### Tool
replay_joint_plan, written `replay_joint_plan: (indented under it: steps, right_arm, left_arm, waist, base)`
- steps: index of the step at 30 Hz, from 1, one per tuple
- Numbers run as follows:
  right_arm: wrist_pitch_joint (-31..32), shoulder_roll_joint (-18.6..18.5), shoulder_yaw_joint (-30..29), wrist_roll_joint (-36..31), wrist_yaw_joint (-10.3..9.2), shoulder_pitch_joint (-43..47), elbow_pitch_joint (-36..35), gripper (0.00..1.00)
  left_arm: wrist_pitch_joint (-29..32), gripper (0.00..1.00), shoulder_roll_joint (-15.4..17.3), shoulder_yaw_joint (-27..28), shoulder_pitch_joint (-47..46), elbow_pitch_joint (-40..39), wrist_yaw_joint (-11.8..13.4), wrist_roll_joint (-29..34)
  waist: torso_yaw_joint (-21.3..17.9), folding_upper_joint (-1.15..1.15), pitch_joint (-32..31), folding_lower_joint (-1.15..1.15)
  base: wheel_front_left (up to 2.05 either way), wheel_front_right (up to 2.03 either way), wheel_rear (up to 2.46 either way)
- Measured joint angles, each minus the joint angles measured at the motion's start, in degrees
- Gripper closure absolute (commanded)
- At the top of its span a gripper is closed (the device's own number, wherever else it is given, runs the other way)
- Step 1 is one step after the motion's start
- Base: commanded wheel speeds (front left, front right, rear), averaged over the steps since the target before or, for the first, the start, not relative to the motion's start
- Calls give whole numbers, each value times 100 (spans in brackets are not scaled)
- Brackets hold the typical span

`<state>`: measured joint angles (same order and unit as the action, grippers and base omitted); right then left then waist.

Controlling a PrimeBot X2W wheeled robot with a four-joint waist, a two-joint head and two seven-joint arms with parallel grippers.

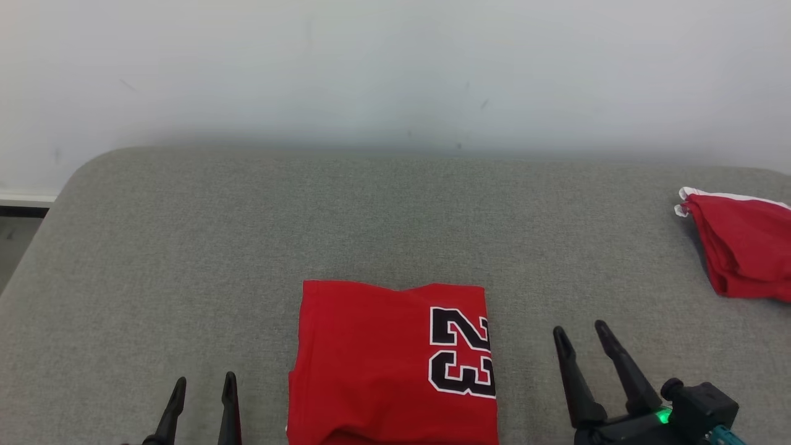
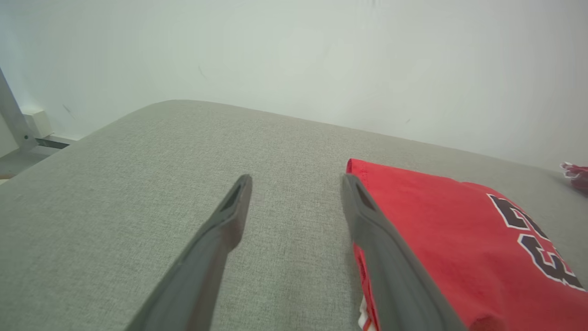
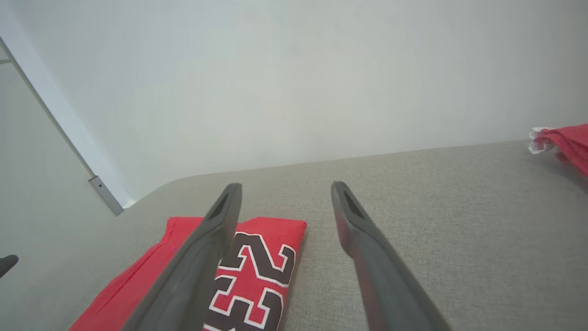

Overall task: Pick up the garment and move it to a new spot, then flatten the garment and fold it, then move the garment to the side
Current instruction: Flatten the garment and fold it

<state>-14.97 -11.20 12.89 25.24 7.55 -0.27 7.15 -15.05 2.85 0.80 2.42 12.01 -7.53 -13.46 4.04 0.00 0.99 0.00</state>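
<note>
Nearest the camera: left gripper (image 1: 204, 378) is showing at the lower left, its two long dark fingers standing apart with nothing between them. Right gripper (image 1: 579, 327) is reaching in from the lower right, its fingers likewise spread and empty, a green light glowing on its body.

Between the two: folded red fabric jersey (image 1: 371, 364) is lying flat as a neat rectangle, with a black, white-edged "23" along its right-hand side. Its near part is running off the bottom of the head view. A strip of bare cover is separating each gripper from the jersey's side edge, the left gripper sitting off its left edge and the right gripper off its right edge. In the left wrist view that gripper's inner finger is overlapping the jersey's left border; contact cannot be judged from there. Neither gripper is touching the cloth in the head view.

Support: grey woven-fabric surface (image 1: 185, 247) is carrying everything. Wide bare room is lying left of the jersey, beyond its far edge, and to its right.

Farther out: a crumpled red cloth with white trim (image 1: 741, 247) is lying at the right border, well apart from the jersey. The surface's far-left corner is rounding off.

Farthest: a plain white wall (image 1: 395, 62) is running behind the far edge.
</note>
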Motion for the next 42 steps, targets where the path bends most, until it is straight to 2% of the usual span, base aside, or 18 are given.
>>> replay_joint_plan:
  steps: [6, 13, 26, 42]
  right_arm:
    - [0, 316, -802, -722, 0, 283, -177, 0]
    - [-1, 579, -1379, -1098, 0, 495, -366, 0]
    - [0, 791, -1456, -1346, 0, 743, -292, 0]
    - [-1, 825, -1404, -1378, 0, 717, -197, 0]
  left_arm:
    - [0, 0, 1, -3, 3, -100, 0, 222]
    - [0, 0, 1, 22, 2, -204, 0, 469]
    - [0, 0, 3, 5, 21, -323, 0, 681]
    - [0, 0, 2, -35, 92, -360, 0, 987]
  waist:
    - [-157, 0, -5, 0]
    - [-255, 0, -14, 0]
    - [-322, 0, -60, 0]
    - [-361, 0, -46, 0]
  base:
    - [0, 0, 0]
    - [0, 0, 0]
    - [0, 0, 0]
    - [0, 0, 0]
